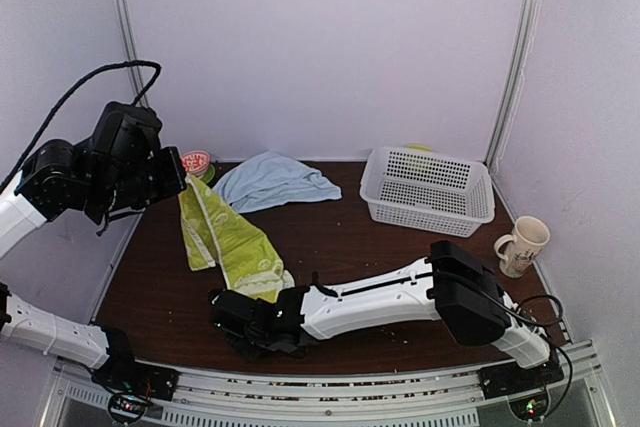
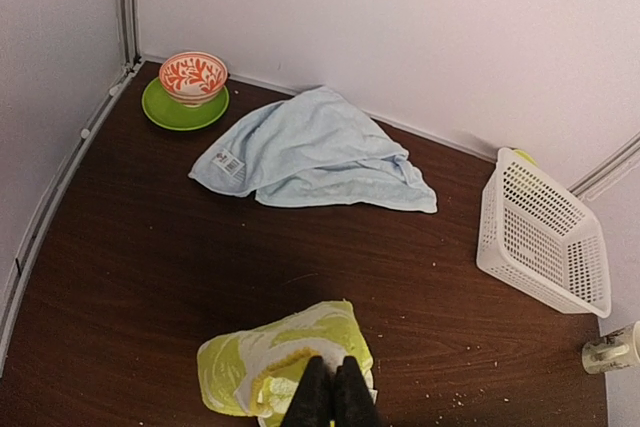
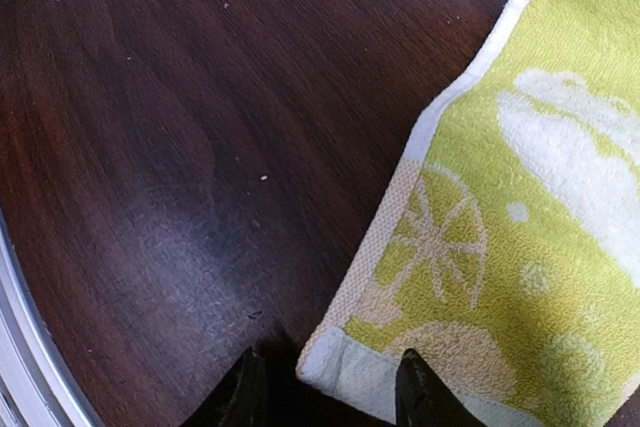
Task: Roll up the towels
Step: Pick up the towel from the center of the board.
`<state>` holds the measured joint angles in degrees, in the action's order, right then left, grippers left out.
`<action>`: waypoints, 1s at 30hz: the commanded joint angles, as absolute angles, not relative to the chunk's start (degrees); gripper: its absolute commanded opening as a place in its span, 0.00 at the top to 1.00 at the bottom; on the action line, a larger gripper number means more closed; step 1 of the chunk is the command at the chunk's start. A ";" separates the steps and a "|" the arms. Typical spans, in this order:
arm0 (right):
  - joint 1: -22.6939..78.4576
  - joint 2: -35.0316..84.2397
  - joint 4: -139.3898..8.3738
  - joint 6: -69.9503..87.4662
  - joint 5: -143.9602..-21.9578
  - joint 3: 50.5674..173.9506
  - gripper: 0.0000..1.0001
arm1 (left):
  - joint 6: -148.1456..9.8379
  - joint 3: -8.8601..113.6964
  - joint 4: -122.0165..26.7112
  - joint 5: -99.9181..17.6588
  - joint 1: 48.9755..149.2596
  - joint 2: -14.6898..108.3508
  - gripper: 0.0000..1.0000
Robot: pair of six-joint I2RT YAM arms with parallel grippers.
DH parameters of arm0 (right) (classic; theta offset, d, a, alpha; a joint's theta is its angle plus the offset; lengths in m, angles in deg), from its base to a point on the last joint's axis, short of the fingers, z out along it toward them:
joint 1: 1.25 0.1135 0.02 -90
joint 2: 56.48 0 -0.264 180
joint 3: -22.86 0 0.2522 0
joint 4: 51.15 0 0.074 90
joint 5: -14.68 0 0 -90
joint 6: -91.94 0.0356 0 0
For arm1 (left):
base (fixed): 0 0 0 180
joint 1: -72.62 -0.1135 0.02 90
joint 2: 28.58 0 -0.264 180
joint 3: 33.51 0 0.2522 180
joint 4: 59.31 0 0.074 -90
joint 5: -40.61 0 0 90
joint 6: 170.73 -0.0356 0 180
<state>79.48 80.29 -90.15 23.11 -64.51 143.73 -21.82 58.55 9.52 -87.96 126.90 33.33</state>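
Got green towel (image 1: 225, 237) strung from left gripper (image 2: 330, 392), raised at back-left, down to table (image 1: 380, 237) front beside right gripper (image 3: 330, 392). Clenched tight on the top end with left. Straddling the bottom corner with right, fingers apart, not pinching.

Risks:
- Could miss that corner on closing: lies flat, thin hem, easier to shove than pinch.
- Could drag the whole strip off line by lifting left further, with no pin on the low end.
- Could roll skewed: hangs twisted and folded lengthwise.

Looks like terry: soft, limp, lime with white citrus prints and a pale woven border. Leaves towel 2 of 2, blue towel (image 1: 275, 180), crumpled in a heap at the back: plain, pale, small tag. Slick dark wood grain underneath, dotted with crumbs.
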 commanded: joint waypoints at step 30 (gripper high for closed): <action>69.64 18.99 -89.72 25.06 -60.13 103.46 1.00 | -23.23 43.37 3.49 -79.10 126.23 24.84 1.00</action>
<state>70.48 28.19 -88.38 24.86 -62.76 108.33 -21.88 48.32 8.14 -84.61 126.64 25.60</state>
